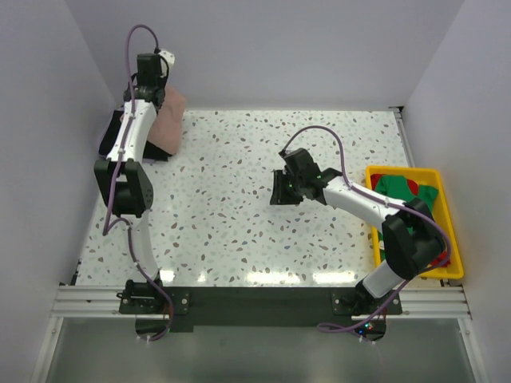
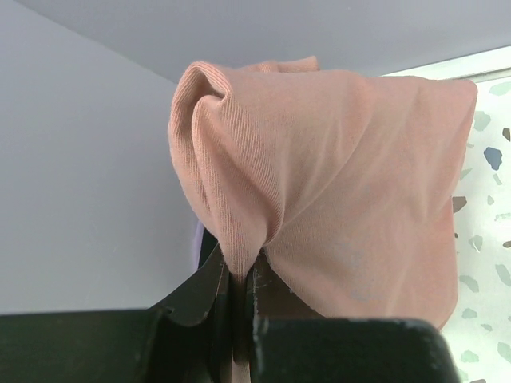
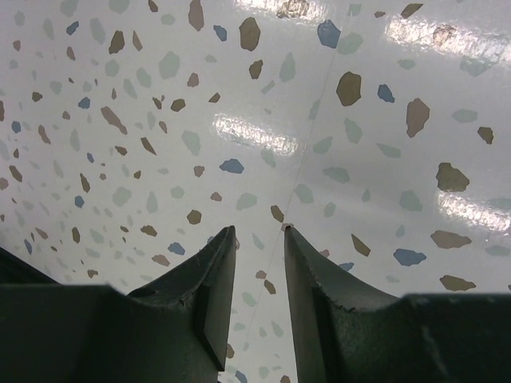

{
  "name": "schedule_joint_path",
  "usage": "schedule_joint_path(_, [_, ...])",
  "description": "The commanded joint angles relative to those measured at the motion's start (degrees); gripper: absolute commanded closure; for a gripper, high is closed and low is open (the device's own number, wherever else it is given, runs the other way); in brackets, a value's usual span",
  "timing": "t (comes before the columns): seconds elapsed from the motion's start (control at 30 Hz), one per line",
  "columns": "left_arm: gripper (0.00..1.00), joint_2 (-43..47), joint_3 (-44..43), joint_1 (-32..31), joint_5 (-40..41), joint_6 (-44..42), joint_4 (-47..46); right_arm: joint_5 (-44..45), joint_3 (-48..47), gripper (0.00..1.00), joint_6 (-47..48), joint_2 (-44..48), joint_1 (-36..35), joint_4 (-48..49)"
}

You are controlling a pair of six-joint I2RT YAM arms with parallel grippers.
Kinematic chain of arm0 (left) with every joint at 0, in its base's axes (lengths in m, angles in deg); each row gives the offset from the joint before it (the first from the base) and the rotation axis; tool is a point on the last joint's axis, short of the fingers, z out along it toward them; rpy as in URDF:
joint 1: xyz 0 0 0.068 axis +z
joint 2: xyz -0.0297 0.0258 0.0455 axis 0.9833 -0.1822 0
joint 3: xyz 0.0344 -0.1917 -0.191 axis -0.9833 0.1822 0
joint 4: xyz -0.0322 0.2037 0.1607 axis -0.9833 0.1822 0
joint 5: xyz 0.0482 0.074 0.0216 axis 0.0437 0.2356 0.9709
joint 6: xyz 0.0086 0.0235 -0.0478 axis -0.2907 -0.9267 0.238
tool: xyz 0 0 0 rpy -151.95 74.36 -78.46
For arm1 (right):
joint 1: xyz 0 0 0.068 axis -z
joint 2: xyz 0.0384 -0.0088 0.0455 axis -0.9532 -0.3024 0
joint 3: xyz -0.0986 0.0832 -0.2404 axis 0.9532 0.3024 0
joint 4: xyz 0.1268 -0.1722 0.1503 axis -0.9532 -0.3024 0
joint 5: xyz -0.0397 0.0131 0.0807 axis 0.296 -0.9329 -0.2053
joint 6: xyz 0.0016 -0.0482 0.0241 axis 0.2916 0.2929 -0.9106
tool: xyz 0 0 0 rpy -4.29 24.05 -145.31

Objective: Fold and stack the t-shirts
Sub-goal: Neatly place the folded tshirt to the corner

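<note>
The dusty-pink t-shirt hangs bunched at the far left back corner, and my left gripper is shut on a fold of it. In the left wrist view the pink cloth fills the middle of the frame, pinched between the fingers of the left gripper. A black t-shirt lies on the table under that arm, partly hidden by it. My right gripper hovers over the middle of the table. In its wrist view the right gripper stands open with only speckled tabletop between the jaws.
A yellow bin stands at the right edge, holding a green t-shirt and a bit of red cloth. White walls close in the left, back and right sides. The speckled table lies between the arms.
</note>
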Motion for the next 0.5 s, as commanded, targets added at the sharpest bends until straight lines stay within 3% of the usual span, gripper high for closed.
schedule_joint_path(0.0, [1.00, 5.9, -2.4, 1.4, -1.2, -0.7, -3.9, 0.2, -1.3, 0.66, 1.1, 0.7, -0.5, -0.1])
schedule_joint_path(0.47, [1.00, 3.9, -0.1, 5.2, -6.2, 0.5, -5.3, 0.9, -2.1, 0.67, 1.1, -1.8, -0.7, -0.6])
